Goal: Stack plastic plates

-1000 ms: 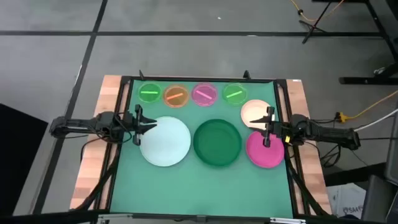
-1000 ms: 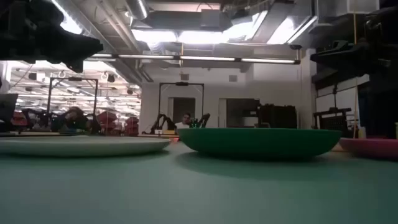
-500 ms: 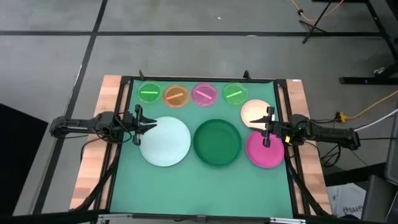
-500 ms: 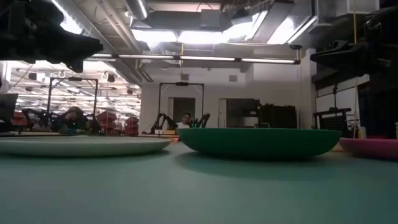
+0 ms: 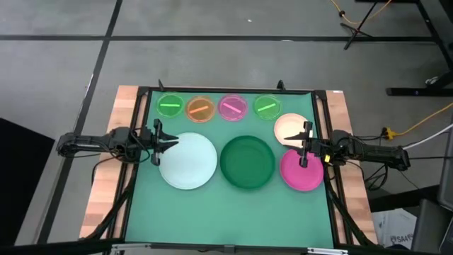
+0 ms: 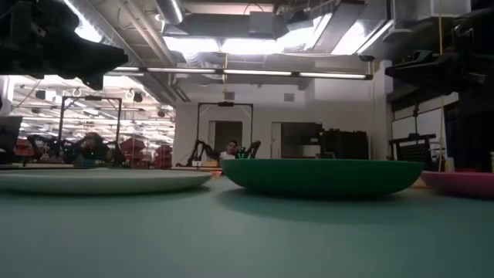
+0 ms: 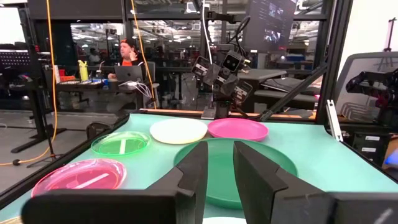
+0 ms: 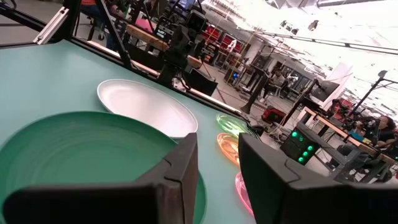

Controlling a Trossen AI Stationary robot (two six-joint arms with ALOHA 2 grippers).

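Starting from above: nothing is stacked yet; the white plate (image 5: 187, 161), dark green plate (image 5: 247, 162) and magenta plate (image 5: 301, 170) lie side by side on the worktop (image 5: 226, 212), small ones behind. Left wrist view: left gripper (image 7: 219, 163) fingers narrowly parted, empty. Right wrist view: right gripper (image 8: 217, 163) likewise. Best approach each rim low and level.

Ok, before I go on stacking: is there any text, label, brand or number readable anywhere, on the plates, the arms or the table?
No text can be read in any view.
Plates, such as the white plate, dark green plate and magenta plate: plain, no print visible.
Monitor in the left wrist view: something shows on screen, too small to read.
Box at the high view's lower right corner: printing, too blurred to read.
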